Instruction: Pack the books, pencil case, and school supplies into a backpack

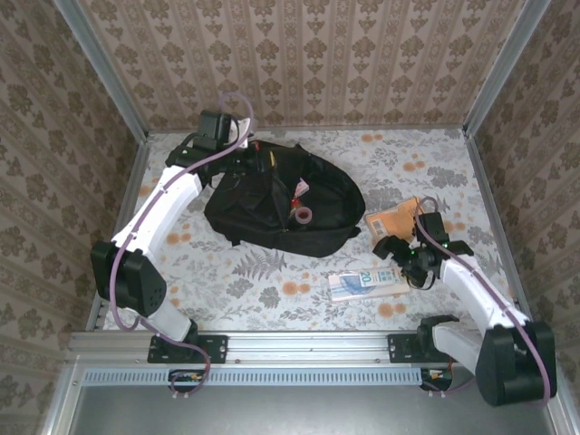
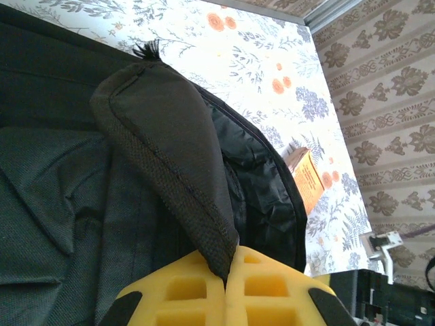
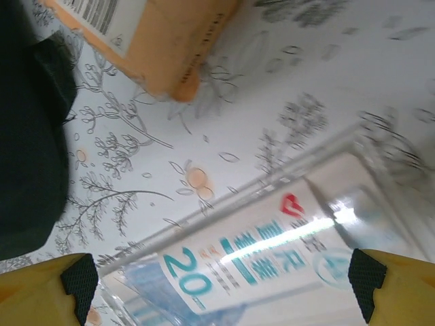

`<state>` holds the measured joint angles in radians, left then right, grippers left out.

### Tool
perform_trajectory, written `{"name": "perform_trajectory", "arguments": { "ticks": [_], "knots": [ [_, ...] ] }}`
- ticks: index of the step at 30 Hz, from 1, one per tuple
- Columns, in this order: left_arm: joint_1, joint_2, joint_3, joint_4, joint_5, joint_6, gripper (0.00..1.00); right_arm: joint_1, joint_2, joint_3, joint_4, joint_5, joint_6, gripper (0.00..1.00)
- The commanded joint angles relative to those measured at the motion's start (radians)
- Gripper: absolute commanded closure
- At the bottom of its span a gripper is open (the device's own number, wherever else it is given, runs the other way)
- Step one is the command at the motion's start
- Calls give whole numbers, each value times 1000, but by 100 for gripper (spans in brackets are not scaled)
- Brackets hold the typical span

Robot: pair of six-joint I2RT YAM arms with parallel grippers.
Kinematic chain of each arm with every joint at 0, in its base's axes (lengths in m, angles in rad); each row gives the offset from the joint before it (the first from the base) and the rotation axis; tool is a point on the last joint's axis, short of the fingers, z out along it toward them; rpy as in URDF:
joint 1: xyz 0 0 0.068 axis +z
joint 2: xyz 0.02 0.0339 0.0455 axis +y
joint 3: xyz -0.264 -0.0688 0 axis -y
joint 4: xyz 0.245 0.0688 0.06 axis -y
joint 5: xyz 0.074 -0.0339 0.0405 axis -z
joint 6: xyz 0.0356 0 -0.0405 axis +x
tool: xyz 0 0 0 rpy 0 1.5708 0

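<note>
The black backpack (image 1: pixel 272 204) lies open at mid-table. Inside its opening sit a pink tape roll (image 1: pixel 304 215) and a pink-white piece (image 1: pixel 299 188). My left gripper (image 1: pixel 249 156) (image 2: pixel 231 268) is at the bag's far-left top, shut on the edge of a black fabric flap (image 2: pixel 170 136). An orange-tan book (image 1: pixel 396 220) (image 2: pixel 309 180) (image 3: pixel 156 41) lies to the right of the bag. In front of it lies a clear plastic case (image 1: pixel 367 285) (image 3: pixel 272 258) with a blue-and-white "20" label, perhaps the pencil case. My right gripper (image 1: pixel 412 263) (image 3: pixel 217 299) hovers open over this case, holding nothing.
Metal rails (image 1: pixel 272 349) run along the near table edge, with wallpapered walls on the other three sides. The floral tabletop (image 1: pixel 272 281) lies bare in front of the bag. The bag's dark side (image 3: pixel 27 136) is close to the left of the right wrist.
</note>
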<state>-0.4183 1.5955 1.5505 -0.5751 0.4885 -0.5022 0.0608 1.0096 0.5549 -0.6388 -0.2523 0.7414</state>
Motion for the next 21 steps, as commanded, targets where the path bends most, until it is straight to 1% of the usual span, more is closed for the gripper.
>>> {"name": "perform_trajectory", "arguments": {
  "ticks": [1, 3, 5, 6, 11, 16, 21],
  "knots": [
    [-28, -33, 13, 1, -13, -2, 100, -1, -79, 21, -235, 156, 62, 2],
    [-32, -42, 1, 6, -7, -6, 100, -1, -109, 7, -293, 194, 111, 3],
    [-31, -49, -8, 6, -7, -3, 100, -1, -121, -22, -294, 182, 136, 4],
    [-62, -50, -13, 7, -9, -3, 100, 0, -120, -43, -276, 157, 144, 5],
    [-65, -57, -14, 0, -15, 6, 100, 14, -65, -108, -99, -19, 158, 5],
    [-63, -66, -24, -3, -16, 14, 100, 33, -7, -111, 37, -76, 176, 7],
    [-63, -74, -42, 1, -19, 21, 100, 62, 113, -64, 196, -135, 184, 9]
  ]
}}
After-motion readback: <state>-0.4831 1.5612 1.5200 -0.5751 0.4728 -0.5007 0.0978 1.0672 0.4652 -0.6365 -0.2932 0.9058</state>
